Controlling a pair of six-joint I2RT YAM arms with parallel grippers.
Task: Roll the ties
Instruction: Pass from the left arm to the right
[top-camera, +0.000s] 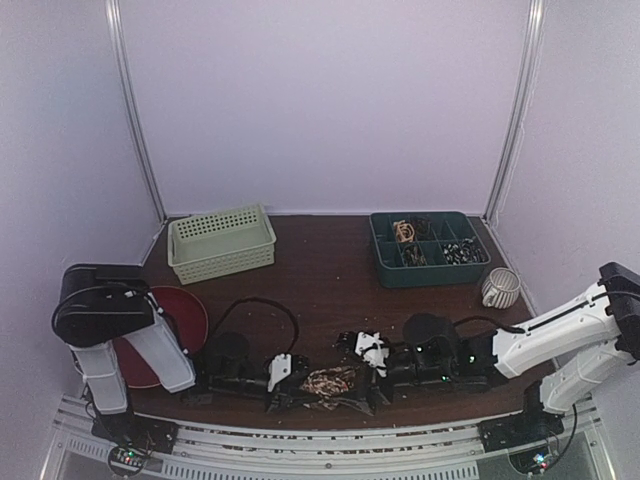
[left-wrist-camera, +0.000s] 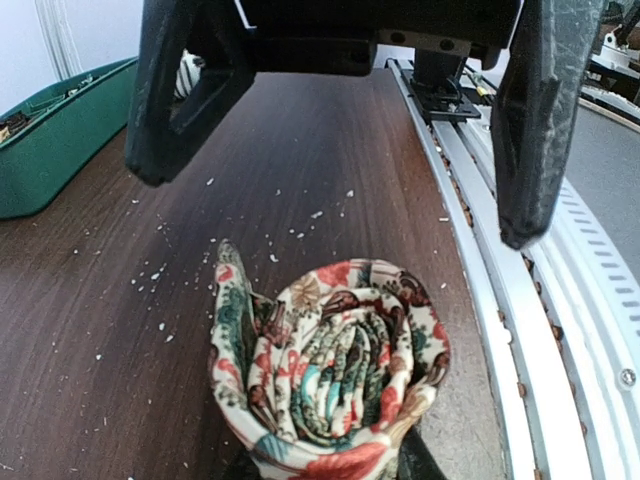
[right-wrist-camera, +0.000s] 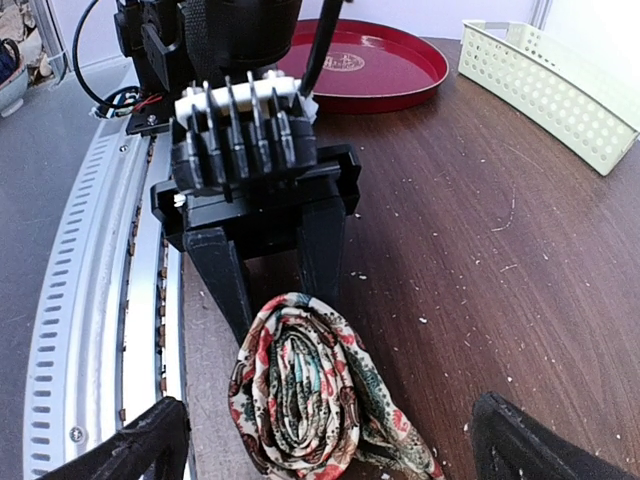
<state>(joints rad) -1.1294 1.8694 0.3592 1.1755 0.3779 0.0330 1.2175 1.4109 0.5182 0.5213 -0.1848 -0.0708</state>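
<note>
Two arms reach toward each other, low along the near edge of the dark wooden table (top-camera: 320, 290). Far left lies a round red tray (top-camera: 185, 312); the pale emblem (right-wrist-camera: 345, 62) at its centre is too small to read. Behind it stands a pale green slotted basket (top-camera: 222, 243). Next is the left gripper (right-wrist-camera: 278, 290), jaws narrow and pinching one end of the tie (left-wrist-camera: 330, 385). The tie is wound into a tight spiral and rests on the table just beside the metal rail (left-wrist-camera: 520, 330), with pale crumbs (left-wrist-camera: 300, 232) scattered near it. Facing it, the right gripper (left-wrist-camera: 335, 200) stands wide, its fingers flanking the roll without touching it. Farther right, at the back, sits a dark green divided tray (top-camera: 428, 248), then a striped cup (top-camera: 500, 288).
</note>
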